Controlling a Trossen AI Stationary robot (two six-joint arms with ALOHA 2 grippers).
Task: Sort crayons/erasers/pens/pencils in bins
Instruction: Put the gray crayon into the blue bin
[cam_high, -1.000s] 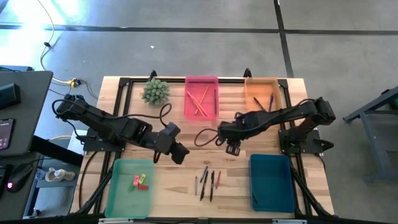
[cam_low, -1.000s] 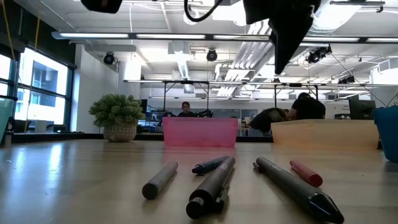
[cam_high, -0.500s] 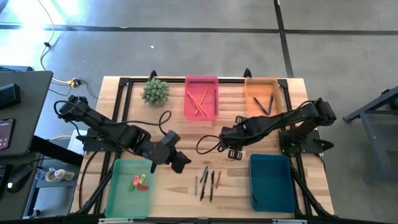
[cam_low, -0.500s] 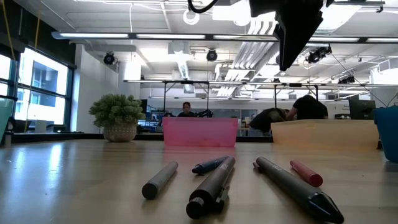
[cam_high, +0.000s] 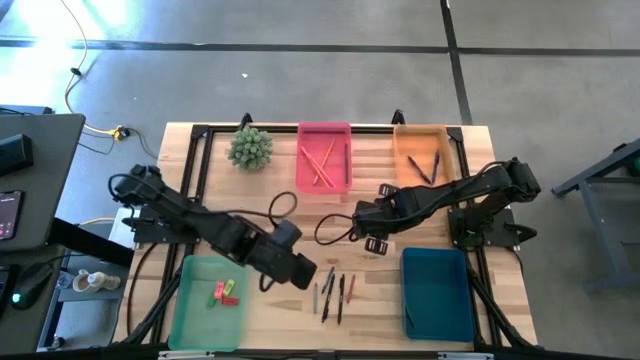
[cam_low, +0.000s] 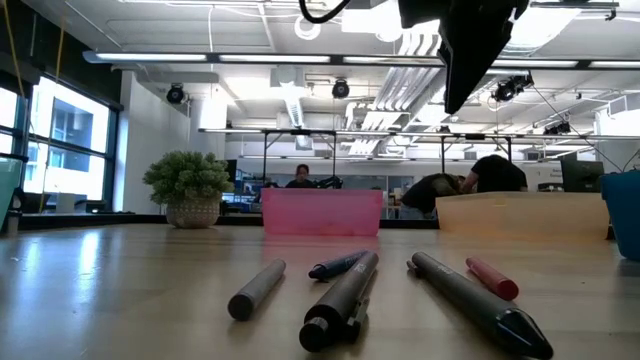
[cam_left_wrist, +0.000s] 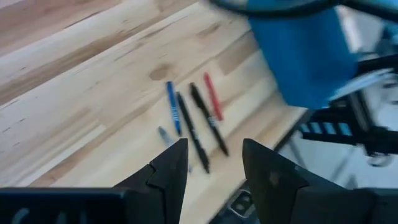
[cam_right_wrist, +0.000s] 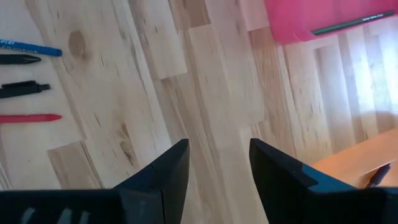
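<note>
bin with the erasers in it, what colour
Light green bin; the erasers inside show best in the high view.

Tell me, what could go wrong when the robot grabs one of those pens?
The pens lie close together, so the open left gripper nearing them might pinch two at once or nudge the others. They sit near the table's front edge, so a bumped pen could roll off. The right gripper hovers close by, so the arms might crowd each other.

Grey concrete floor surrounds the wooden counter. Beyond it, ceiling strip lights, a big window, and seated people.
</note>
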